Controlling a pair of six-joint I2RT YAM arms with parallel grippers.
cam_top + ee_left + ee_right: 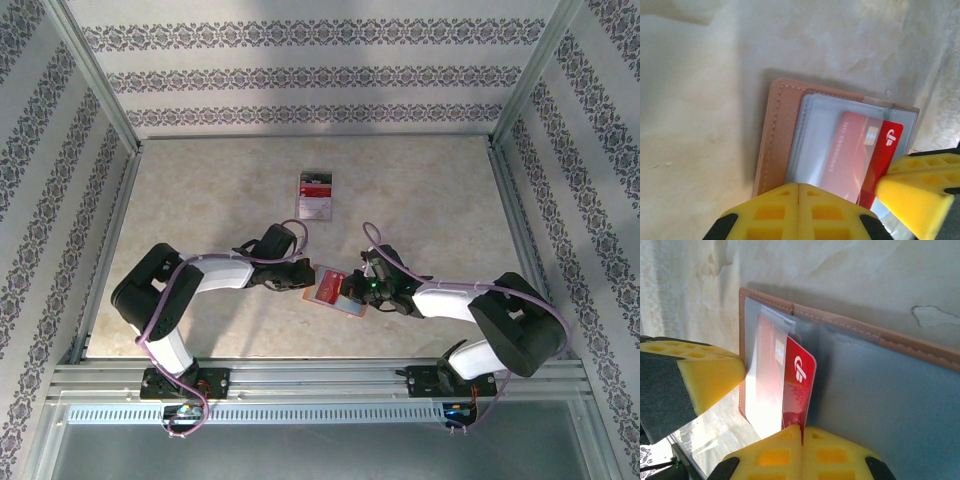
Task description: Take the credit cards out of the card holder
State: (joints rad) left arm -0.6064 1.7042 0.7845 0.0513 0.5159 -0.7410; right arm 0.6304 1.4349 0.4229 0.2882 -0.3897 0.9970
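Right gripper (801, 440) clamped on red plastic credit card (797, 385), part-out of salmon-pink bifold card holder (880, 390). Left gripper (798, 205) closed at holder edge; weak pin there likely lets holder drag along.

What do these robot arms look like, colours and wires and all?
The left arm and right arm have white links with bulky black joints, and a purple cable loops along each. A green light glows near the right wrist. The left tool and right tool carry yellow pads moulded with square pockets.
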